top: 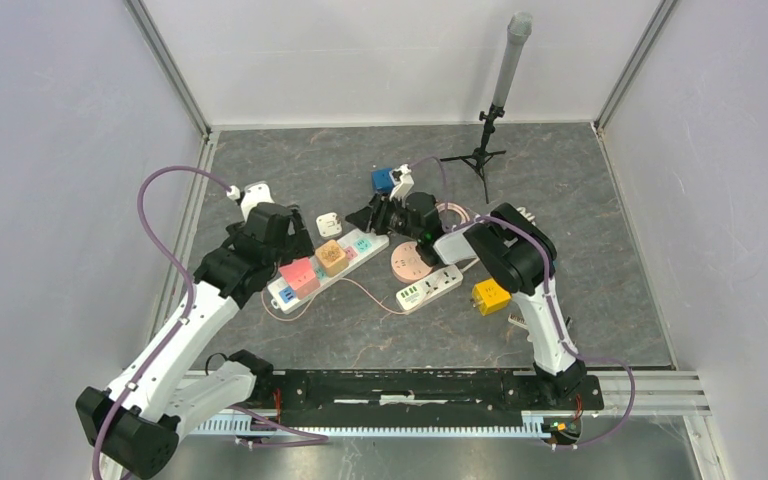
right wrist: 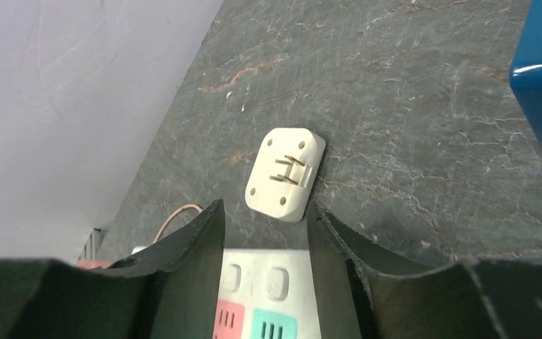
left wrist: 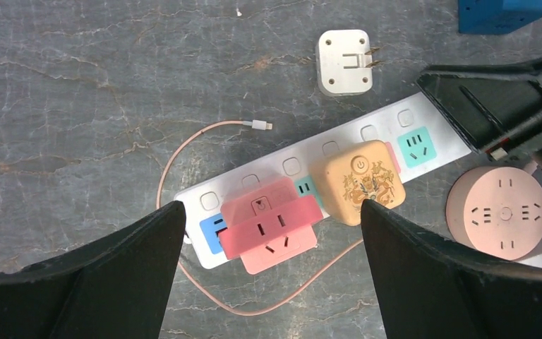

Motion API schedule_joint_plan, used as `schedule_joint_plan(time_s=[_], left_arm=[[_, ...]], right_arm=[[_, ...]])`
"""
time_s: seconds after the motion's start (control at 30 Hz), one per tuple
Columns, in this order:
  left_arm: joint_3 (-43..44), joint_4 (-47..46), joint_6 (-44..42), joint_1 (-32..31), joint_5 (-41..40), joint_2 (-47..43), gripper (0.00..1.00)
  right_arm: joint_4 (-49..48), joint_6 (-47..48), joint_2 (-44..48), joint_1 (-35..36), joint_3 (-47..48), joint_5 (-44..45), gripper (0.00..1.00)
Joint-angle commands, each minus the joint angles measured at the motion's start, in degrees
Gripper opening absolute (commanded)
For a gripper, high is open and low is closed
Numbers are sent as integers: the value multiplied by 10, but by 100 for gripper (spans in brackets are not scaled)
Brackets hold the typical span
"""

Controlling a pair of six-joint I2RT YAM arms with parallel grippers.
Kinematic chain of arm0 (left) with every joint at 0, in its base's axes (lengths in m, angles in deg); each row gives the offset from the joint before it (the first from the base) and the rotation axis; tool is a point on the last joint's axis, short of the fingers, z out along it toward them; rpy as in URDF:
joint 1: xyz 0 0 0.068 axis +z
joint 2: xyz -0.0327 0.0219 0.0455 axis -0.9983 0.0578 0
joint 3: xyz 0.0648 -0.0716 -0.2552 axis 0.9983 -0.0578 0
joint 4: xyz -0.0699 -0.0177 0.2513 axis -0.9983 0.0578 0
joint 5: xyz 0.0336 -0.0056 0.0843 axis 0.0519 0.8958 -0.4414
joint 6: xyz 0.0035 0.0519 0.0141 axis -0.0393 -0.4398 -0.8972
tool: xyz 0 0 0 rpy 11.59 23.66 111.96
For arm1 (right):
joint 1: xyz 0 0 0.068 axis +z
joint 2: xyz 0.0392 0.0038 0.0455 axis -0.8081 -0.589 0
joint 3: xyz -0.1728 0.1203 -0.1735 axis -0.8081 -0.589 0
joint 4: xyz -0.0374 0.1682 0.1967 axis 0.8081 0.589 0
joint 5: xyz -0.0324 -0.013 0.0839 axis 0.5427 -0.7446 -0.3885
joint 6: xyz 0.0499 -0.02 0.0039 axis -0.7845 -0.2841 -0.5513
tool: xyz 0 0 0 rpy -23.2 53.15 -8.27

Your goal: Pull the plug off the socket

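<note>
A white power strip lies slantwise on the table. A pink plug and a tan plug sit in it. In the left wrist view my left gripper is open wide above the strip, its fingers flanking the pink plug without touching it; the tan plug is just right of it. In the top view the left gripper hovers over that end. My right gripper hangs over the strip's far end, jaws partly apart and empty, with the strip below them.
A loose white adapter lies prongs-up beyond the strip. A blue cube, a pink round socket, a second white strip, a yellow cube and a tripod stand around. A thin pink cable loops near the strip.
</note>
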Motion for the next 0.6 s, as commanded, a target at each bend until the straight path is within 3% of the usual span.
schedule_joint_plan(time_s=[0.0,0.1,0.23,0.4,0.57], left_arm=[[-4,-9,32,3,-32,-18,100],[0,4,36,3,-34,-32,100],[-4,13,41,3,-30,-64,100],[-12,24,50,3,2,-91,100],[-30,46,66,3,8,-111,100]], right_arm=[[-80,45,66,-2,-34,-17,55],[-51,77,124,2,-60,-27,69],[73,154,214,30,-91,16,83],[293,269,261,107,-43,141,91],[411,278,241,166,3,246,97]])
